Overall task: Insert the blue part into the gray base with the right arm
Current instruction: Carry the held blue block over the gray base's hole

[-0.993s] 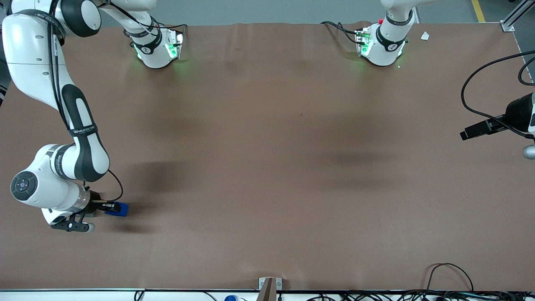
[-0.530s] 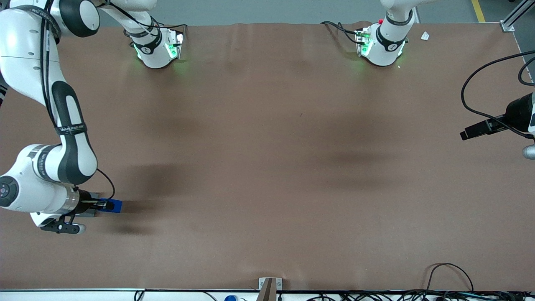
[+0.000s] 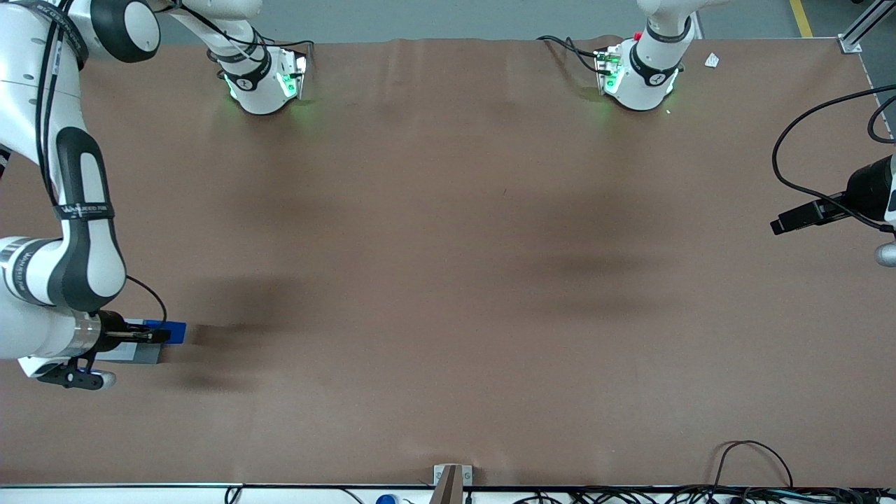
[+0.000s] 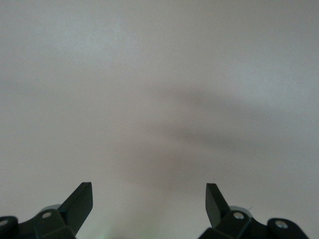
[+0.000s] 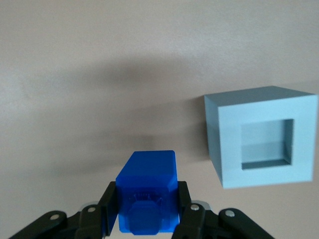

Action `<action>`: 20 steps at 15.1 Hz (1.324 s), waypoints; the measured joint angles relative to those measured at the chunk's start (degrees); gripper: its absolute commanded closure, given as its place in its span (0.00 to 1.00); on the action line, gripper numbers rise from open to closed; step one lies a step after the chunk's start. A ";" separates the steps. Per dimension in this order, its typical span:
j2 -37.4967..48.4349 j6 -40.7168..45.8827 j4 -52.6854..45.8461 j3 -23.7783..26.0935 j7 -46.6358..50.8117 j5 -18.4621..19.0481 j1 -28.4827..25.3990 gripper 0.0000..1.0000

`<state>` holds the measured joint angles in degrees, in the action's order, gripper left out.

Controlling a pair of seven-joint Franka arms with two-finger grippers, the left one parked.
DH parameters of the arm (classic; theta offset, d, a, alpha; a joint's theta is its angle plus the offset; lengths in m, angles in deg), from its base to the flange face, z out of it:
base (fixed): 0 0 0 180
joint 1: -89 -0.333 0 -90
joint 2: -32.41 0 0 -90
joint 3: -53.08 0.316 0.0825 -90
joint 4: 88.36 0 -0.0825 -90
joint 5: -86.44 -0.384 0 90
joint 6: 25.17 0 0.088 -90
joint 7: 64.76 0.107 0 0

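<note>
Your right arm's gripper (image 5: 148, 221) is pinching the blue part (image 5: 147, 191) above the table, off-center w/ the gray base (image 5: 263, 135) recess, so lowering w/o re-aligning could jam it on the rim.

A broad brown table (image 3: 448, 266) carries everything; its covering shows faint creases and soft dark shadows. The gray base (image 3: 136, 352) rests directly on it at the working arm's end, fairly near the front camera, its square recess facing up. The right arm's hand (image 3: 155, 336) hangs just above that block, clamped on the blue part (image 3: 170, 331), which is off the surface. Both arm pedestals (image 3: 262, 84) stand bolted on the table along the edge farthest from the front camera, and a small white scrap (image 3: 712, 60) lies near the parked arm's one.
</note>
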<state>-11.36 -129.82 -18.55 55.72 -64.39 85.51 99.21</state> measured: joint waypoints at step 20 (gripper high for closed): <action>0.28 1.34 -4.41 -0.08 -9.15 0.00 7.54 1.00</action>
<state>-11.08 -128.48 -22.96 55.64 -73.54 85.51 106.75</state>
